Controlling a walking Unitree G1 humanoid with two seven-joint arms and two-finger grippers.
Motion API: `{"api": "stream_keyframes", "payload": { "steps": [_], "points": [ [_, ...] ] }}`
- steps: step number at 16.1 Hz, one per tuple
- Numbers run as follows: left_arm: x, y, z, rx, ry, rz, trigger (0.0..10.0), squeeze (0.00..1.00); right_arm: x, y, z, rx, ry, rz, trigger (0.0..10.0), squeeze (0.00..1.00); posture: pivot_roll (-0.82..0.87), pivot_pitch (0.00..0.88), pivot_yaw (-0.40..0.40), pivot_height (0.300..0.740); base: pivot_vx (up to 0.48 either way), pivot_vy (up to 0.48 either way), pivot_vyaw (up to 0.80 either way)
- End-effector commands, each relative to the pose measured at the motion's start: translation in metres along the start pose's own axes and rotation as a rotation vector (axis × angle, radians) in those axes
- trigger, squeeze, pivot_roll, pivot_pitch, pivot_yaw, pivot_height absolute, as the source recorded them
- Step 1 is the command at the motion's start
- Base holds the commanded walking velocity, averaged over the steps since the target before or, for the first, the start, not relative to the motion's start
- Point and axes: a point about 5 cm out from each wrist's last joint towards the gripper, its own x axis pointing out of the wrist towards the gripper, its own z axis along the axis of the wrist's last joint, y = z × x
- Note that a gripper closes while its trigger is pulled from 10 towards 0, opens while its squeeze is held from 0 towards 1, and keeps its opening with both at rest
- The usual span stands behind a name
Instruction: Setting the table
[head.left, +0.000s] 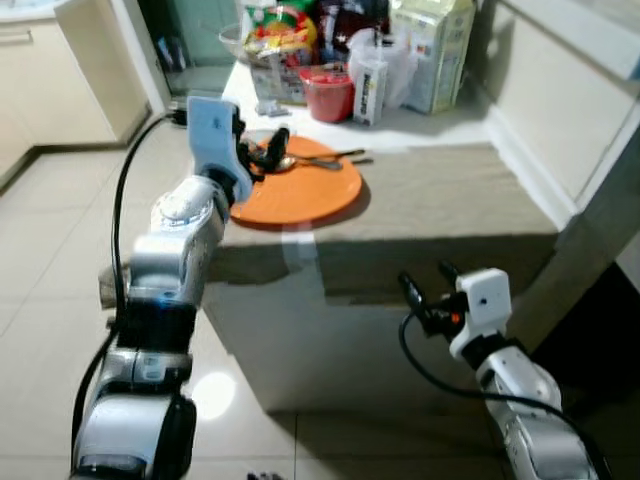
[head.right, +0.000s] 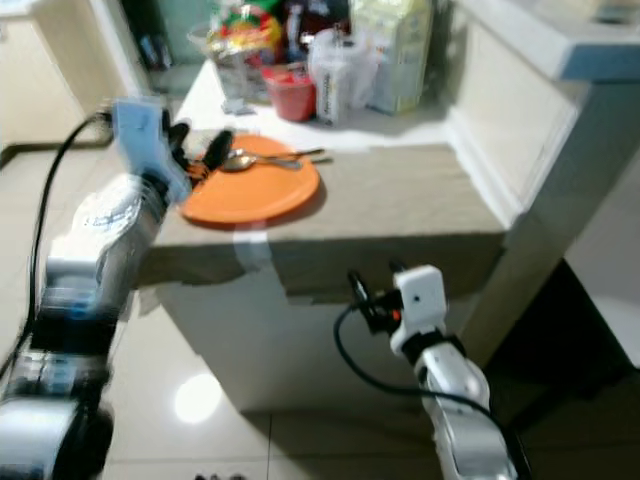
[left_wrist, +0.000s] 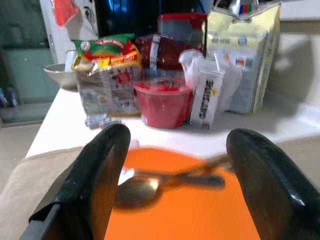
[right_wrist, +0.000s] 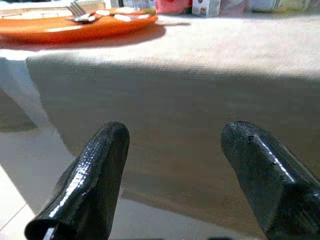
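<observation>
Crowding the far end of the table (head.left: 450, 200) are snack bags (left_wrist: 107, 65), a red tub (head.left: 328, 93), a small carton (left_wrist: 206, 97) and a tall pale bag (head.left: 435, 50). The orange plate (head.left: 305, 190) carries a spoon (head.left: 300, 161) and what may be a fork. The left claw (head.left: 268, 150) hovers released over the plate's edge; the right claw (head.left: 425, 290) hangs released before the table's front.

Premises: a domestic kitchen or dining corner; glossy pale floor tiles (head.left: 40, 250); cream cabinet fronts (head.left: 60, 80) along the far left; a desk (head.left: 450, 200) under a beige cloth, set against a light panelled wall; on it an orange plate (head.left: 310, 195) with a spoon (head.left: 300, 160), a red lidded tub (left_wrist: 163, 102), snack packets (left_wrist: 107, 75) and a large yellow-white bag (left_wrist: 247, 55); household groceries throughout.
</observation>
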Motion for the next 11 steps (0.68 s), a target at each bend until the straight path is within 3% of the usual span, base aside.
{"api": "stream_keyframes", "payload": {
  "steps": [1, 3, 4, 6, 9, 11],
  "points": [
    [0.01, 0.002, 0.005, -0.023, -0.002, -0.012, 10.0, 0.0, -0.004, 0.0, 0.003, 0.0, -0.001, -0.008, 10.0, 0.0, -0.23, 0.0, 0.105, 0.74, 0.0, 0.0, 0.0],
    [0.025, -0.005, 0.017, -0.028, -0.003, -0.058, 10.0, 0.0, -0.016, -0.001, 0.0, 0.0, 0.017, -0.024, 10.0, 0.0, -0.26, 0.018, 0.119, 0.74, 0.0, 0.0, 0.0],
    [0.038, -0.014, 0.028, -0.012, 0.012, -0.142, 10.0, 0.0, -0.025, 0.0, -0.003, 0.005, 0.033, -0.042, 10.0, 0.0, -0.28, 0.034, 0.132, 0.74, 0.0, 0.0, 0.0],
    [0.051, -0.013, 0.041, 0.01, 0.037, -0.165, 10.0, 0.0, -0.038, 0.001, -0.007, 0.013, 0.053, -0.07, 10.0, 0.0, -0.3, 0.056, 0.157, 0.74, 0.0, 0.0, 0.0],
    [0.057, -0.01, 0.048, 0.059, 0.072, -0.182, 10.0, 0.0, -0.051, 0.002, -0.009, 0.022, 0.074, -0.105, 10.0, 0.0, -0.33, 0.088, 0.182, 0.74, 0.0, 0.0, 0.0],
    [0.06, -0.004, 0.045, 0.175, 0.135, -0.14, 10.0, 0.0, -0.069, 0.007, -0.012, 0.028, 0.109, -0.131, 10.0, 0.0, -0.36, 0.138, 0.205, 0.74, 0.0, 0.0, 0.0]
  ]
}}
